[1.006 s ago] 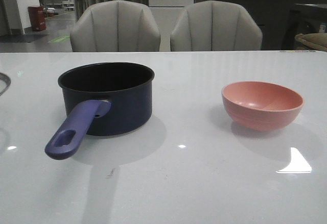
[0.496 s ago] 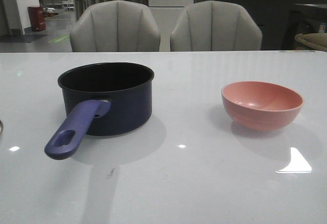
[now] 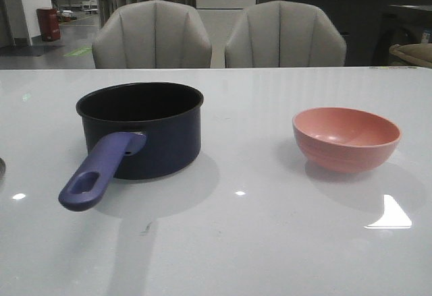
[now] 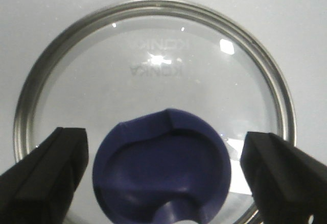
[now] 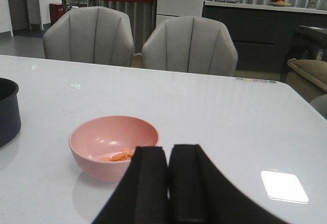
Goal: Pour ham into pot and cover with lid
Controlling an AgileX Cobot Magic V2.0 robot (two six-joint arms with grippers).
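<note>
while the left gripper stands wide open, its two black fingers sit on either side of the blue-purple knob without touching it, and that knob rises from the middle of the lid, a round glass disc with a steel rim lying flat on the white table, with faint mirrored lettering showing through the glass. over on the right arm, the right gripper has its black fingers pressed together with nothing between them, and it hangs above the table just short of the pink bowl, which holds a few thin orange-pink slices of ham at its bottom. beyond the bowl in the right wrist view, the dark edge of the pot shows at the side of the frame. seen from the front, the pot stands upright on the table's left half, its long blue-purple handle pointing toward the camera and slightly left, and the pink bowl rests well apart from it on the right half. two grey chairs stand behind the far edge of the table. neither gripper appears in the front view.
</note>
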